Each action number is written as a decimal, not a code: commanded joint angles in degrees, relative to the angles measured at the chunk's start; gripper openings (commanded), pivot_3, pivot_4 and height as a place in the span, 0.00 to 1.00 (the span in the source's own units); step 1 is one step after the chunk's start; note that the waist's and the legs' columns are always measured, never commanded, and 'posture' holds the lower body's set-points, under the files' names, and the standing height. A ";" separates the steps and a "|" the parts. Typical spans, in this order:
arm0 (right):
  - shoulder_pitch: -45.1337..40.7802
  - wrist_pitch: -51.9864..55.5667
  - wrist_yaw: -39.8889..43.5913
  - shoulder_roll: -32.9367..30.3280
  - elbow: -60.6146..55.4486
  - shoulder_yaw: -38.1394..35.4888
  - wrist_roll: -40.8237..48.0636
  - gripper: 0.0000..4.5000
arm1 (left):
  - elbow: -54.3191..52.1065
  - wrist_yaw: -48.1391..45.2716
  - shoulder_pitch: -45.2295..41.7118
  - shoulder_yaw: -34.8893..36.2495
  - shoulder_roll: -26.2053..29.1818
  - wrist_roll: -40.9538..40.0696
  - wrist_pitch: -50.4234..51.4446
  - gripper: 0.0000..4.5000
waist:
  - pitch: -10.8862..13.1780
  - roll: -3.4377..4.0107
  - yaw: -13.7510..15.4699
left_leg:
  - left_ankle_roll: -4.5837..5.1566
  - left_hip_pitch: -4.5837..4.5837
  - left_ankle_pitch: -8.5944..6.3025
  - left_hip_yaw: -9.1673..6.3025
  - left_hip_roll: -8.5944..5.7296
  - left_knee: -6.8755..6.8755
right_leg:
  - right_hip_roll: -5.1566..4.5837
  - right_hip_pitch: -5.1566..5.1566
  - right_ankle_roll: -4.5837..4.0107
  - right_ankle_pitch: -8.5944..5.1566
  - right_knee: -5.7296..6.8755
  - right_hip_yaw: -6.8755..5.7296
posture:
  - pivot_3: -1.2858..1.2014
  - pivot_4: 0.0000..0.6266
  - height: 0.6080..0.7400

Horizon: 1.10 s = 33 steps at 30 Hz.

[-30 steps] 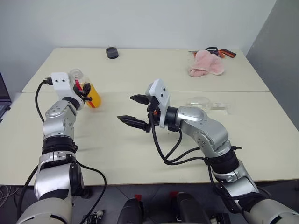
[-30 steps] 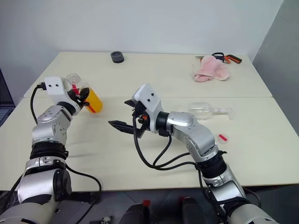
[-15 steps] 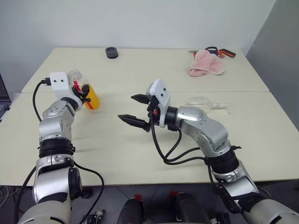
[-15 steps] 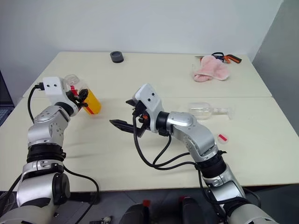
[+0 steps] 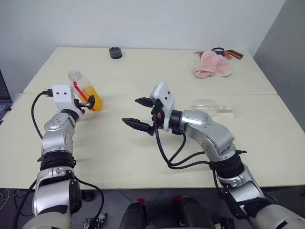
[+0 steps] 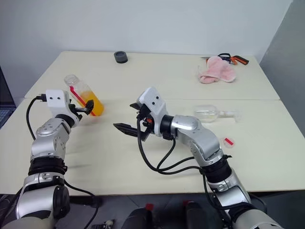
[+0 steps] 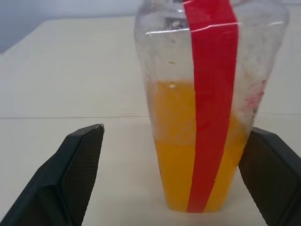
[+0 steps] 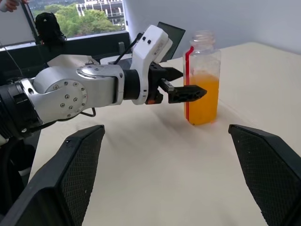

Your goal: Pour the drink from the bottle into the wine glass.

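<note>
**Bottle released upright, wine glass lying across the table**

The bottle (image 5: 85, 91) is seen standing upright on the table (image 5: 143, 157) at the robot's left, its long axis vertical and its mouth uncapped at the top. The drink (image 7: 188, 155) fills roughly the lower half, and a red stripe runs down the side facing the left wrist camera.

The left gripper (image 5: 88, 100) is set level just in front of the bottle, pointing at it. Its fingers (image 7: 75, 165) are spread wide, one on each side of the bottle's lower body; in the left wrist view a clear gap is shown on one side, while on the other the finger is close to the wall and contact cannot be ruled out. Nothing is gripped by it.

The wine glass (image 5: 208, 104) is found lying on its side well apart from the bottle, on the robot's right half of the table, its stem pointing away to the right. It is not ready to receive liquid as it lies.

The right gripper (image 5: 138, 113) hangs above the middle of the table, between bottle and glass, pointing toward the bottle. Its jaws are fully parted and empty. The glass lies behind this arm's forearm, on the right arm's side, so the righting of the glass is judged to fall to the right arm.
</note>
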 commanded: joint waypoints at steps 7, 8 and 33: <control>3.57 -1.42 0.29 -4.99 -4.34 -0.94 -1.80 1.00 | -7.94 -0.62 5.45 -1.22 -1.31 0.67 -2.81 1.00 | 0.00 0.00 0.51 | 0.00 -0.02 0.00 0.00 0.00 0.00 | -0.01 0.00 0.00 0.00 -0.04 -0.03 | 0.52 0.24 1.00; 3.97 -1.53 0.30 -5.52 -4.55 -0.98 -2.08 1.00 | -8.55 -1.13 5.94 -1.44 -1.44 0.52 -2.69 1.00 | 0.00 0.00 0.66 | 0.00 -0.04 0.00 0.00 -0.01 0.00 | 0.00 0.00 0.00 0.00 -0.06 -0.04 | 0.52 0.24 1.00; 21.98 -8.51 1.00 -27.52 -18.30 -15.56 -7.65 1.00 | -34.82 -17.20 17.36 -10.45 -3.15 -3.40 0.58 1.00 | 0.01 -0.02 1.32 | 0.01 -0.07 -0.01 0.03 -0.03 -0.02 | 0.00 0.21 0.02 0.00 -0.35 -0.13 | 0.52 0.24 1.00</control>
